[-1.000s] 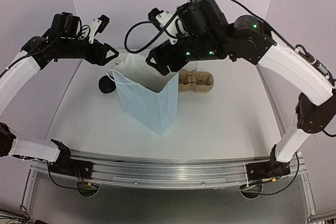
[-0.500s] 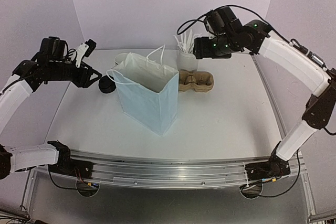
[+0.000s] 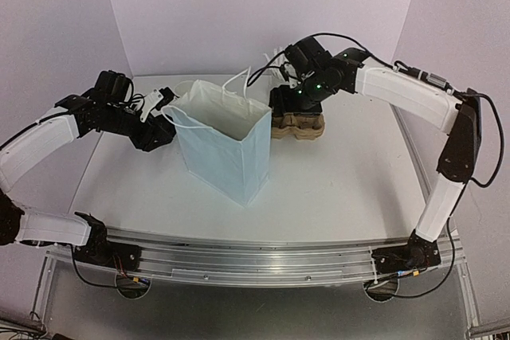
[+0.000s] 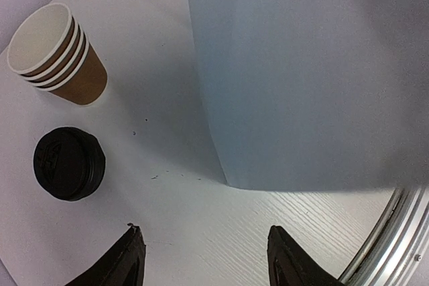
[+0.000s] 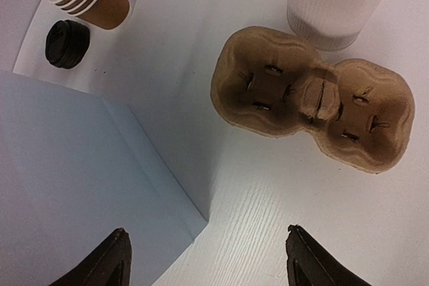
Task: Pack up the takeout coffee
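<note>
Black and angular, the left tool (image 4: 208, 259) hangs low over the white surface (image 3: 343, 181) on the left side, just beside the bag. Its two fingers stand apart with nothing between them. From its wrist view, a stack of round black lids (image 4: 69, 163) sits flat on the surface ahead of those fingers. Just beyond the lids stands a nested stack of brown paper cups (image 4: 57, 55) with white rims, upright and mouth up. Lids and cups are near each other but not touching, both at the back left of the surface, left of the bag.

In the middle a light blue paper bag (image 3: 227, 149) stands upright, mouth open, with its thin handles sticking up. Its wall fills much of the left wrist's view.

To the right of the bag, just beside its far corner, the tan moulded-pulp carrier (image 5: 312, 98) lies flat on the surface with its two wells facing up. Over it hovers the right tool (image 5: 211, 259), looking down on it, fingers spread wide and gripping nothing, clear of the pulp.

Behind the carrier, close against its far edge, stands a white cup (image 5: 338, 1) with white sticks poking out of the top; whether cup and carrier touch I can't tell from here
</note>
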